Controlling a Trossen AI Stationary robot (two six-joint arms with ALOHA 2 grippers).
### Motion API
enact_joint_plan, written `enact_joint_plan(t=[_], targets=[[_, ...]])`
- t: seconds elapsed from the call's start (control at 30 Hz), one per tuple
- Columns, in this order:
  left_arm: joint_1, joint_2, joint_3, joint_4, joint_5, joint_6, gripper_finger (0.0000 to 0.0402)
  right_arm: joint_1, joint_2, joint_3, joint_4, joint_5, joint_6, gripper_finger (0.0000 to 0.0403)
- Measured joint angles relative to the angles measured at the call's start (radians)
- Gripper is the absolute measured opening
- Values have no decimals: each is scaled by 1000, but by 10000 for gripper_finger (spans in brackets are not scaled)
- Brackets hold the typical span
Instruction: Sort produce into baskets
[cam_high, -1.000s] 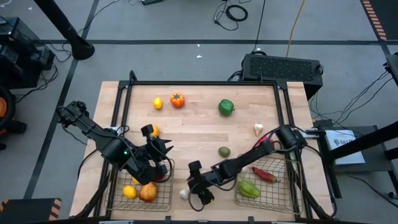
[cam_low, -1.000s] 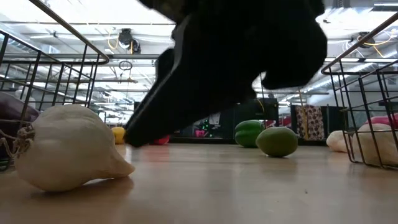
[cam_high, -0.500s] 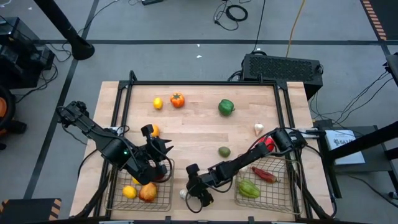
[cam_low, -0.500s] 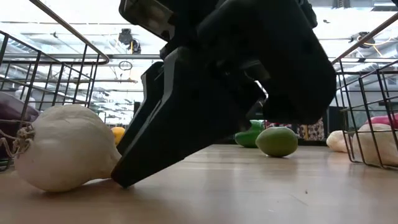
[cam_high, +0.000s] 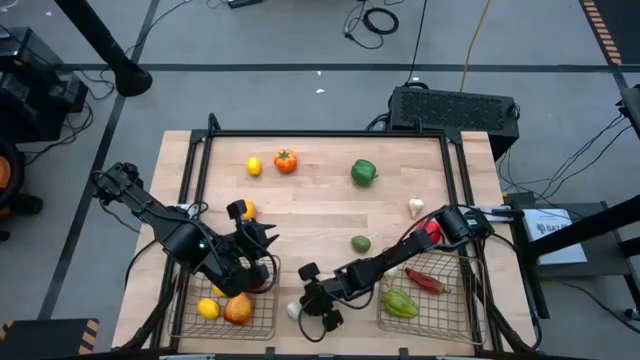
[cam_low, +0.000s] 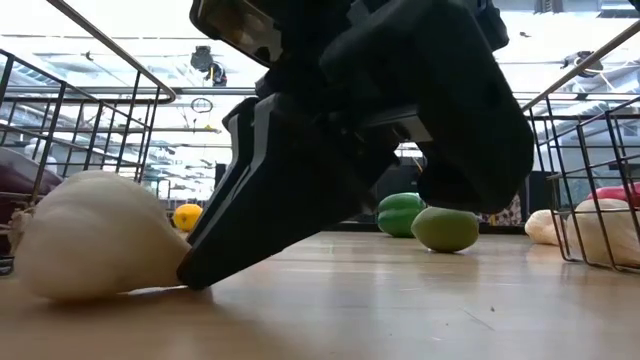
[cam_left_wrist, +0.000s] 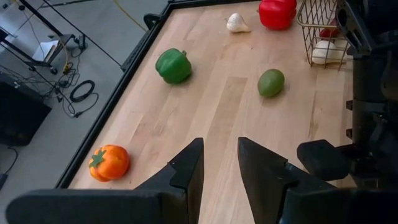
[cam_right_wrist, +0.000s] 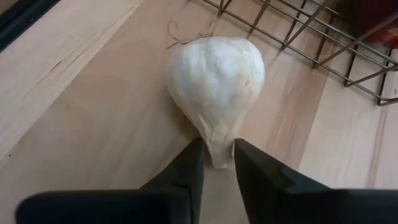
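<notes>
Produce only partly sorted. Already lying in the left basket (cam_high: 178, 310): a lemon (cam_high: 207, 309) and a red apple (cam_high: 238, 310), with more possibly hidden under the left gripper (cam_left_wrist: 219, 155). Well apart to the right of the left basket, in the right basket (cam_high: 470, 315): a red chili (cam_high: 425, 282) and a green pepper (cam_high: 400, 302).

Left to sort, all on the tabletop (cam_high: 320, 210) beyond the left basket: a small lemon (cam_high: 254, 166), an orange tomato-like piece (cam_high: 285, 160), a second green pepper (cam_high: 363, 173), a dull green fruit (cam_high: 360, 243), a white garlic clove (cam_high: 416, 208) and a red pepper (cam_high: 430, 230). Roughly half the job remaining, by this count.

In hand now: a garlic bulb (cam_right_wrist: 214, 81) resting on the tabletop just beside the left basket, toward the right basket. Right gripper (cam_right_wrist: 217, 152) down on it, jaws pinching its pointed tip; not yet lifted. Left gripper hovering over the left basket's far edge, jaws slightly parted, holding nothing.
</notes>
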Motion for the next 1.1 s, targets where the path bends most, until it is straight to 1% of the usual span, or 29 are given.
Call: enact_joint_plan(t=[0.17, 0.33, 0.5, 0.6, 0.73, 0.83, 1.0, 1.1], targets=[[0, 0, 0, 0, 0, 0, 107, -1, 0, 0, 2, 5, -3, 53], [0, 0, 0, 0, -3, 0, 107, -6, 0, 0, 8, 8, -3, 32], [0, 0, 0, 0, -3, 3, 107, -6, -4, 0, 6, 8, -2, 26], [0, 0, 0, 0, -3, 6, 107, -6, -5, 33, -40, 7, 3, 26], [0, 0, 0, 0, -3, 7, 107, -6, -7, 132, -186, 4, 19, 26], [0, 0, 0, 0, -3, 7, 107, -6, -8, 217, -358, 3, 44, 26], [0, 0, 0, -1, -3, 11, 107, 1, -8, 407, -714, -5, 105, 26], [0, 0, 0, -1, -3, 26, 107, 8, -8, 519, -961, -6, 141, 26]])
